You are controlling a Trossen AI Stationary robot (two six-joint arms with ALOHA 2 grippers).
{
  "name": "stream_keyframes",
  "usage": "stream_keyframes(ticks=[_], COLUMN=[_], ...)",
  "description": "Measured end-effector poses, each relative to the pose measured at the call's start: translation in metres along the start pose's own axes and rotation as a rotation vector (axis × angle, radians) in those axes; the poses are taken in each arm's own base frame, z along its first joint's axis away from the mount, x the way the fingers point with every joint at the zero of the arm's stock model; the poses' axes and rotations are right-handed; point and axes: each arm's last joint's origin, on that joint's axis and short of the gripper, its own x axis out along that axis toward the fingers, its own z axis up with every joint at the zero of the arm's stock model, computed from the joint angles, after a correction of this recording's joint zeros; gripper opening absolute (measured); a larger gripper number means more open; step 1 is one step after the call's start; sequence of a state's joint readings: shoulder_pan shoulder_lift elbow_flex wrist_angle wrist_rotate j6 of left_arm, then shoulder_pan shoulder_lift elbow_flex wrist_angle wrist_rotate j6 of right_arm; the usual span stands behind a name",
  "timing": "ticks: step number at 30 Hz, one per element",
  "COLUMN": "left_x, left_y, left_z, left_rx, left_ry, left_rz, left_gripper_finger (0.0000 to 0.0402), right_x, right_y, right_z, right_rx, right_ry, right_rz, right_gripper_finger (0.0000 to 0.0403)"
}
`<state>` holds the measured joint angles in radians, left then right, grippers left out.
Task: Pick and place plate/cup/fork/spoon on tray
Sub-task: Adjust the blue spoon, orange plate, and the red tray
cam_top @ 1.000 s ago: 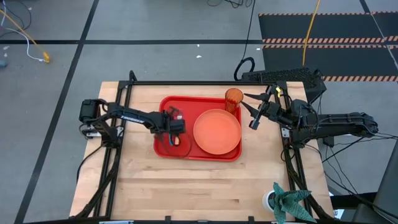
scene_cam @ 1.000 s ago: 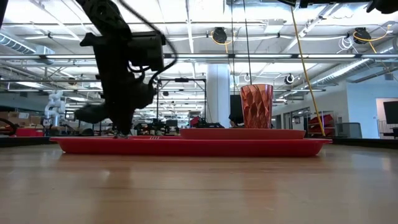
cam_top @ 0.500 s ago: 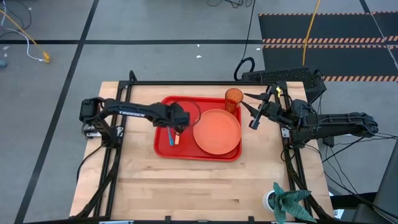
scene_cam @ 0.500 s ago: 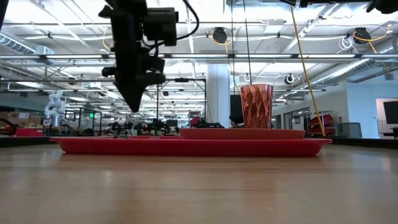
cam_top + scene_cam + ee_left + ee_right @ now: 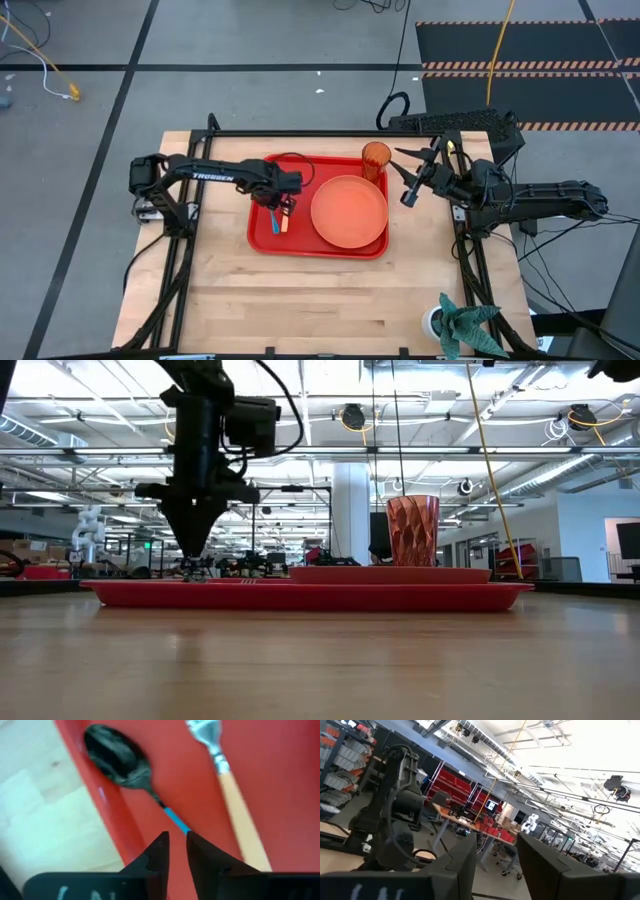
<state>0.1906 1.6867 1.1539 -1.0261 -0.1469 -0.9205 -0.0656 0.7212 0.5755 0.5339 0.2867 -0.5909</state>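
Observation:
The red tray (image 5: 320, 250) lies mid-table. On its right half rests the orange plate (image 5: 349, 210). The amber cup (image 5: 376, 157) stands upright at its far right corner. The spoon (image 5: 117, 757) and the fork (image 5: 239, 807) lie side by side, flat on the tray's left part, with the spoon's bowl beside the tray's rim. My left gripper (image 5: 176, 840) points down just above the spoon's blue handle (image 5: 176, 820). It is slightly open and holds nothing. My right gripper (image 5: 403, 177) waits raised off the tray's right, open and empty.
A green leafy thing in a white pot (image 5: 460, 325) stands at the table's near right corner. Black frame rails (image 5: 185, 250) run along the table's sides. Bare wood (image 5: 320, 300) stretches between the tray and the near edge.
My left gripper has risen from the floor of the tray's left part. It has also rolled about a quarter turn around its downward-pointing line. The spoon and fork, hidden under it a second ago, now show lying on the tray below it.

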Motion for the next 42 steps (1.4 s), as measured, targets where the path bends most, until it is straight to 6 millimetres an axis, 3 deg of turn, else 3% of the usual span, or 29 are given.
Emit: stream_keyframes(ticks=[7, 16, 25, 34, 42], left_x=[0.009, 0.009, 0.009, 0.044, 0.046], left_y=[0.000, 0.001, -0.004, 0.009, 0.009], left_z=[0.010, 0.011, 0.004, -0.011, -0.008], left_rx=[-0.133, -0.252, -0.318, -0.411, -0.396], left_ry=[0.029, 0.033, 0.031, 0.091, 0.050], left_rz=[-0.125, -0.122, -0.121, -0.096, -0.114], left_gripper_finger=[0.0111, 0.0134, 0.0150, 0.0150, 0.0150], right_x=[0.000, 0.000, -0.006, -0.015, -0.015], right_y=[0.001, 0.002, -0.005, -0.011, -0.011], right_z=[-0.001, -0.003, 0.005, 0.010, 0.010], right_rx=[-0.049, -0.160, -0.089, -0.060, -0.061], right_ry=[0.012, 0.026, -0.022, -0.043, -0.044], right_rz=[0.009, 0.021, -0.016, -0.028, -0.027], right_gripper_finger=[0.0137, 0.0137, 0.0137, 0.0137, 0.0137])
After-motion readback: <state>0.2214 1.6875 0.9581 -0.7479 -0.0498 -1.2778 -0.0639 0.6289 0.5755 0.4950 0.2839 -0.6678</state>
